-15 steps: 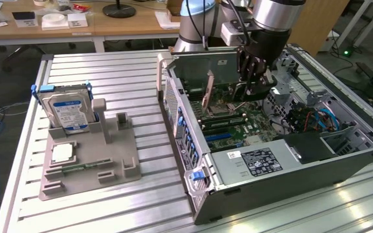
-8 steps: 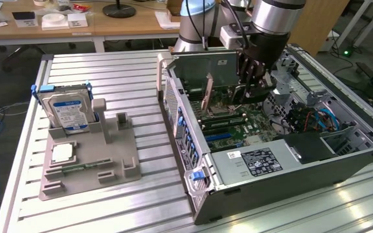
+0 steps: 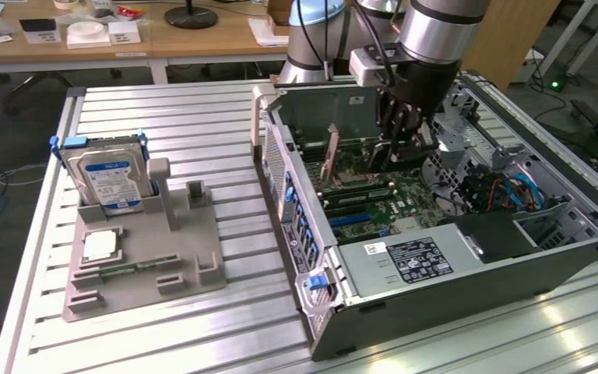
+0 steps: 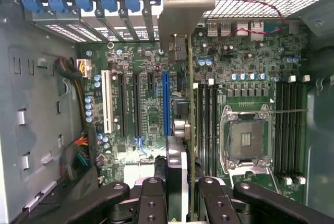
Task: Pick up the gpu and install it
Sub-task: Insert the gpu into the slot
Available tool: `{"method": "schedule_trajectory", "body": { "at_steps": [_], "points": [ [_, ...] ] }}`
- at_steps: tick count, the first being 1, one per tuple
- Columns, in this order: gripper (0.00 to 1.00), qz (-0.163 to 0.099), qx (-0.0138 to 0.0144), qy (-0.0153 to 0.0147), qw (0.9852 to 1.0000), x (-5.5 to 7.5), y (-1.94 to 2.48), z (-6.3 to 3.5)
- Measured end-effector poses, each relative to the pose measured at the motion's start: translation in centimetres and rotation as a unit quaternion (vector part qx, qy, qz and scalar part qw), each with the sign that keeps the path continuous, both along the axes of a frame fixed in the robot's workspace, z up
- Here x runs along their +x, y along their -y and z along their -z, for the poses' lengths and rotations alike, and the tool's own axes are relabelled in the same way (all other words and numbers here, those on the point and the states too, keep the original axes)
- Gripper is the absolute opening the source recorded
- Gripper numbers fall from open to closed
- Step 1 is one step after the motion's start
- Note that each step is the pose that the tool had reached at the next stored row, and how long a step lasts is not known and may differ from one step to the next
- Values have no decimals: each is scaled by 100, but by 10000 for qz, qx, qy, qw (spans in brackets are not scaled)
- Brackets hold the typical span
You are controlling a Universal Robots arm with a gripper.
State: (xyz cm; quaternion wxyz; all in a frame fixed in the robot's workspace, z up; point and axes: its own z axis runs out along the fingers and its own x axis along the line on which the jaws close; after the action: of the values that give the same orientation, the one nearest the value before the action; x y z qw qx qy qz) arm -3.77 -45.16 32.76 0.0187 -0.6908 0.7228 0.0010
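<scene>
Black fingers (image 4: 151, 203) of the gripper (image 4: 181, 185) were clamped on the gpu (image 4: 176, 164), which stood on its thin edge. Its long side ran straight away from the gripper, just beside the blue slot (image 4: 166, 104). Both were inside the computer case (image 3: 434, 304), in the upper middle of the exterior view.

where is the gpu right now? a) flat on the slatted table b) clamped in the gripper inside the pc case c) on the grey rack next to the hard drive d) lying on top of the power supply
b: the gpu stands edge-on in the grip of the gripper, over the motherboard inside the open case.
</scene>
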Motion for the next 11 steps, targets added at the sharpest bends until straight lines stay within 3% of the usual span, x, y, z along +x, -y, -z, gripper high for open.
{"method": "schedule_trajectory", "body": {
  "at_steps": [11],
  "points": [
    [28, -1, -1, -11, 10000, -63, 24, 121]
  ]
}}
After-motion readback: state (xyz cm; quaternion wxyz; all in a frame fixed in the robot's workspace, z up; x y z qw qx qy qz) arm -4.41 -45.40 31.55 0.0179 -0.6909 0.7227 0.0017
